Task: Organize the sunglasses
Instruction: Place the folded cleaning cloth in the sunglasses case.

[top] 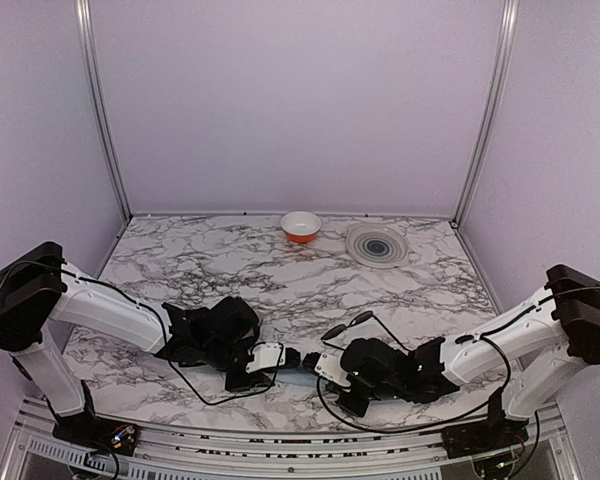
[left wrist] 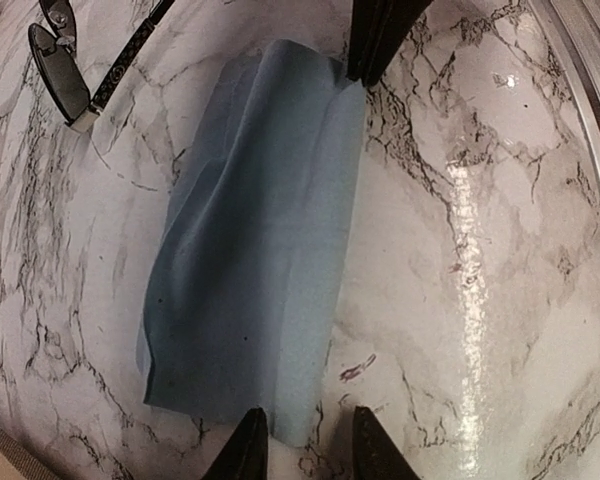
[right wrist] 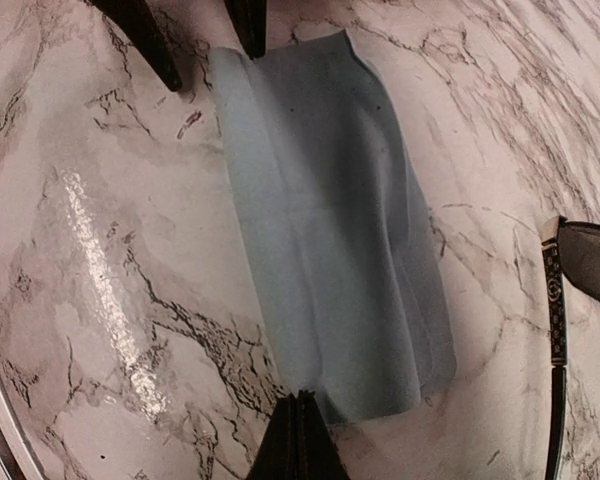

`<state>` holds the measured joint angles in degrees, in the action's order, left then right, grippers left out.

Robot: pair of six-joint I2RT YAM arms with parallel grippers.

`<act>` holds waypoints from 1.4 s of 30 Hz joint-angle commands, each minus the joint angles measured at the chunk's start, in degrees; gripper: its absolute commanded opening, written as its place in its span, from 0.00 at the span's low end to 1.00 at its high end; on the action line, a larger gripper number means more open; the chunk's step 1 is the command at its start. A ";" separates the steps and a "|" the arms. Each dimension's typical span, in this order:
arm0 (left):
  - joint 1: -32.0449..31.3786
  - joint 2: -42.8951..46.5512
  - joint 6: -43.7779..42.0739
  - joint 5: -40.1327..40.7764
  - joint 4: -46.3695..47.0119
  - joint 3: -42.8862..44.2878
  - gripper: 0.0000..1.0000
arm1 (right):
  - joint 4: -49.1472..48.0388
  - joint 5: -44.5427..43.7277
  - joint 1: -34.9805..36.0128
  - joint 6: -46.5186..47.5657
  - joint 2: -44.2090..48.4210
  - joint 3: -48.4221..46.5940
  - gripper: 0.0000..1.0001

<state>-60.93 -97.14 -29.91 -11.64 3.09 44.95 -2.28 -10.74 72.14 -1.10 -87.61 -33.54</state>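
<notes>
- Landmark for this entry: the pale blue cloth (left wrist: 260, 230), lying mostly flat with a few soft wrinkles on the marble table (top: 230, 260), close to the arm bases.
- Right gripper (right wrist: 296, 410): at one end of the cloth. Fingers are pressed together with no gap, and the cloth's edge runs right up to the tips. I read this as a pinch on that edge.
- Left gripper (left wrist: 308, 415): at the opposite end of the cloth. Fingers stand apart with a corner of the cloth lying between them. Nothing is clamped there.
- Sunglasses (left wrist: 60, 65): on the table just beside the cloth, on the side away from the arm bases and nearer the right gripper's end. They are not touching the cloth. Dark lenses face up. One patterned temple arm stretches out from the frame, so they look unfolded. Neither gripper touches them.
- A small orange bowl (top: 300, 227) and a grey plate (top: 377, 244) sit far beyond the cloth near the back wall. Neither is involved.
- No case or holder shows in any view.
- Progress (judgement): early. The step in hand seems to be taking the cloth by both ends. One end is gripped, the other is only straddled.
- Left to do (judgement): close on the second end, deal with the cloth, then handle the sunglasses themselves. They are not yet folded or put away.
- Risk (judgement): thin fabric may slip out of a pinch at its edge.
</notes>
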 commanded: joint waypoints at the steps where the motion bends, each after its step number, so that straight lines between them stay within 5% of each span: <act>1: 0.07 -0.68 -0.69 1.48 3.14 -0.51 0.29 | 0.66 0.13 0.34 -0.98 0.69 -0.12 0.02; 11: 0.11 -1.42 -1.12 1.88 3.19 -1.17 0.22 | 0.91 -0.07 0.37 -1.26 0.75 -0.18 0.02; 19: 0.09 -0.66 -0.89 1.05 4.51 -1.61 0.00 | 1.93 -0.25 0.41 -1.84 2.53 -0.47 0.01; 42: 0.71 12.60 10.57 5.27 1.18 0.41 0.00 | 6.72 -6.00 -3.76 8.75 9.60 -7.47 0.03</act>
<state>-60.66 -87.50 -22.96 -8.91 6.44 44.18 4.27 -14.70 69.93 3.09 -79.68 -37.30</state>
